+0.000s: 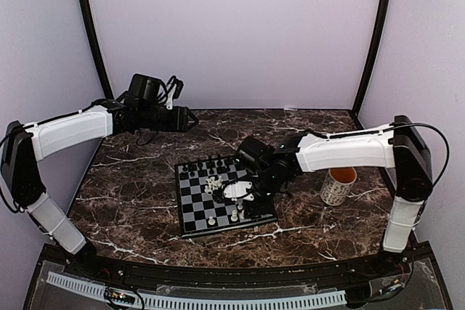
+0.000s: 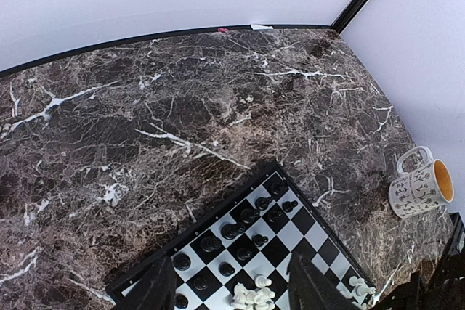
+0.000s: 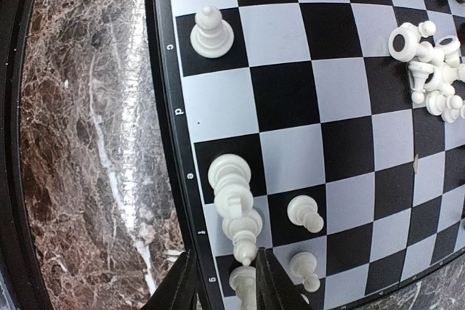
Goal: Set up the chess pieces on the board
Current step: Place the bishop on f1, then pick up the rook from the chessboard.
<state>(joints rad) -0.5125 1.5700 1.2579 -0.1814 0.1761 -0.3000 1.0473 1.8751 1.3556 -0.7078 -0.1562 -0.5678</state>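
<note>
At board (image 3: 290, 92) edge, wrist view shows right hand (image 3: 227, 272) straddling white piece (image 3: 244, 282), grip unclear, left hand (image 2: 232, 270) spread.

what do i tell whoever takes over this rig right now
left claw: open, empty, raised beyond the far left of the board.
right claw: low over the board's near edge row, fingers close around a white piece; cannot tell if it grips.
black pieces: standing in two rows on the far side, looks done.
standing white pieces: only a few, on the near rows.
white heap: lying mid-board.
left to do: stand the heap on the near two rows.
mug: on the table right of the board.
</note>
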